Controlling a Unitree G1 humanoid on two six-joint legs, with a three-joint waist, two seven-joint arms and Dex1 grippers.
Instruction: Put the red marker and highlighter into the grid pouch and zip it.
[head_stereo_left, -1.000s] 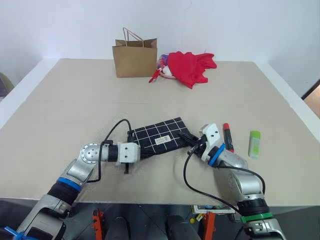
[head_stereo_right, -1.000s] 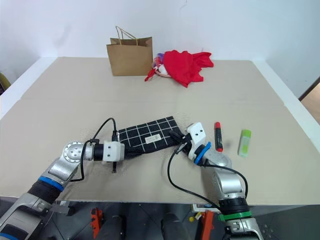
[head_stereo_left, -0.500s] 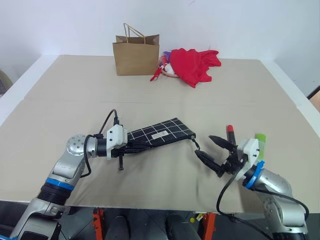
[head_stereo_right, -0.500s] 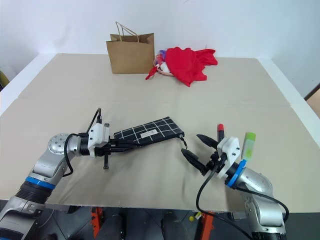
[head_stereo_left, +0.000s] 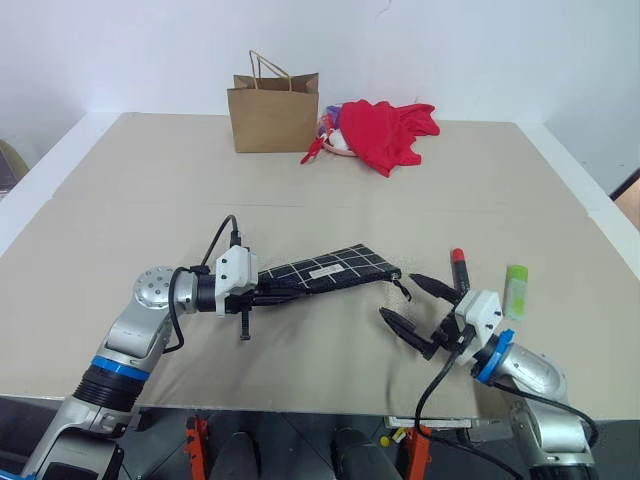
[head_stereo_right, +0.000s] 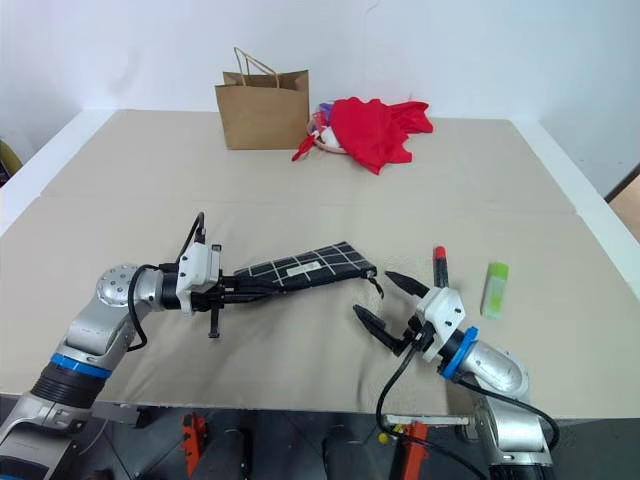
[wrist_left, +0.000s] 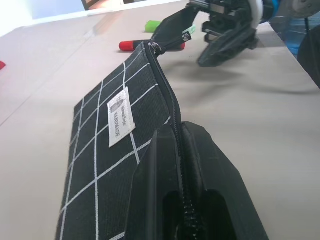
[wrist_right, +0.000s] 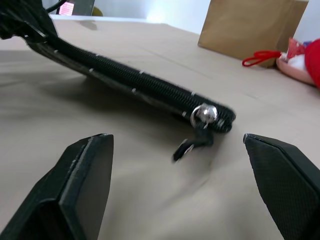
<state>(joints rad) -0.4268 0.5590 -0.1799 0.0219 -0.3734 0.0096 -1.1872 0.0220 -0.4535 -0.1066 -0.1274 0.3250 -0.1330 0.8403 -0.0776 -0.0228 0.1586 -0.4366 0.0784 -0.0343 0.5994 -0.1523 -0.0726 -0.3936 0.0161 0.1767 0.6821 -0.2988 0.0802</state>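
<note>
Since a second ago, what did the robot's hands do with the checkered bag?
The right gripper let go of the grid pouch at its zipper end, opened and pulled back. The left gripper stayed shut on the pouch and lifted it off the table. The red marker and highlighter stayed put.

A wide beige table (head_stereo_left: 150, 190) with a white rim carries a scatter of items. At its far edge a brown paper bag (head_stereo_left: 273, 113) stands upright, a heap of red cloth (head_stereo_left: 385, 130) just beside it on the right. Near the front right, a red marker (head_stereo_left: 458, 269) and a light green highlighter (head_stereo_left: 515, 290) lie close together but apart, both pointing roughly away from the front edge.
</note>
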